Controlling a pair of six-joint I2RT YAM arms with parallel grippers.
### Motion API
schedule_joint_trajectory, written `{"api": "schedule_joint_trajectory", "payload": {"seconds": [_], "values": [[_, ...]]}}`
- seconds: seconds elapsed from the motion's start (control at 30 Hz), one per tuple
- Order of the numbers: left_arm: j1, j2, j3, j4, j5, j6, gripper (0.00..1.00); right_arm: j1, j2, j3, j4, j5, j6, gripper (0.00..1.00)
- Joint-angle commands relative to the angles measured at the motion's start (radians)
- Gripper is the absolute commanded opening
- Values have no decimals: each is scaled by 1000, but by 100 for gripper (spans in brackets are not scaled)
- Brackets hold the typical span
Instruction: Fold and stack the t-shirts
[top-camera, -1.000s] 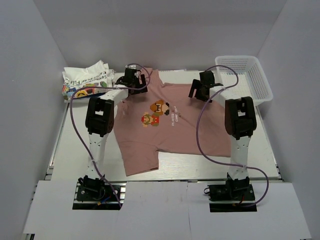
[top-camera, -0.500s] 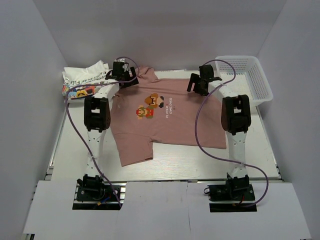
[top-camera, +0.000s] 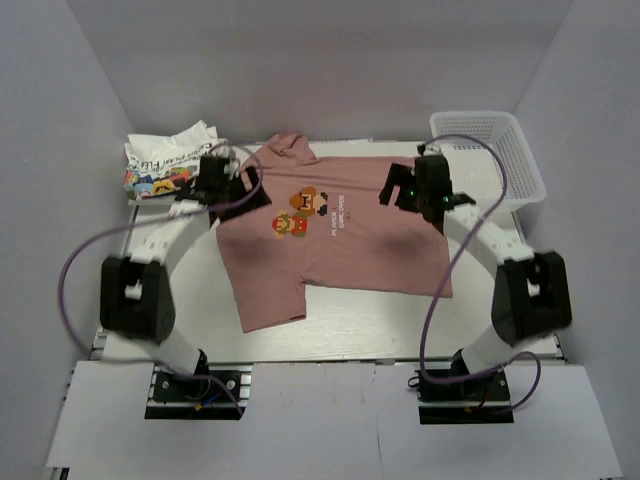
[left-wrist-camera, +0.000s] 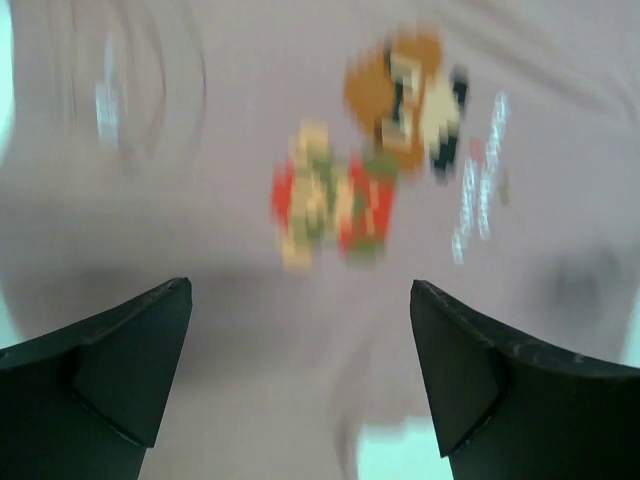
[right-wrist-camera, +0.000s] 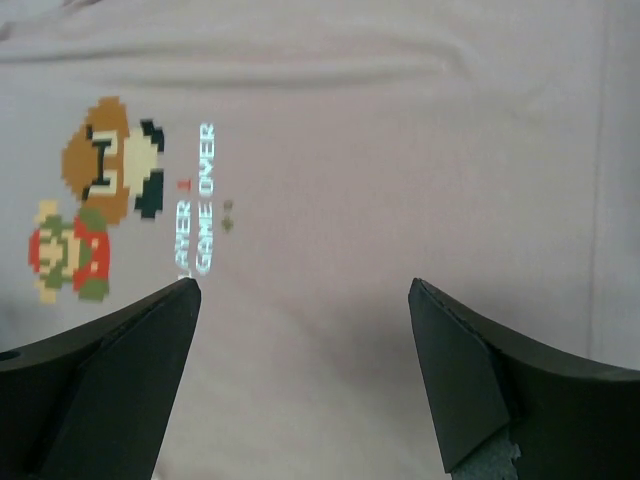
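The dusty-pink t-shirt (top-camera: 340, 240) lies spread flat in the middle of the table, print up, collar toward the left. It fills the left wrist view (left-wrist-camera: 230, 330) and the right wrist view (right-wrist-camera: 400, 150). My left gripper (top-camera: 232, 188) is open and empty above the shirt's left shoulder. My right gripper (top-camera: 408, 192) is open and empty above the shirt's hem. In both wrist views the jaws stand wide apart with nothing between them. The white t-shirt (top-camera: 172, 160) with the colourful print lies bunched at the back left.
A white mesh basket (top-camera: 510, 160) stands at the back right. Purple cables loop from both arms over the table sides. White walls close in the back and both sides.
Both grippers have risen off the pink shirt. The shirt was drawn toward the back and now lies flat. Both arms' elbows have swung outward.
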Motion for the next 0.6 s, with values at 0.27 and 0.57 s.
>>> {"api": "schedule_joint_trajectory", "payload": {"seconds": [0.27,0.57], "values": [[-52,-668,-652,-307,13,-313,100,-15,-358,-415,150,36,181,90],[-94,-733,-819,-364,64,-402,95,-17,-416,-502,104,57,211,90]]}}
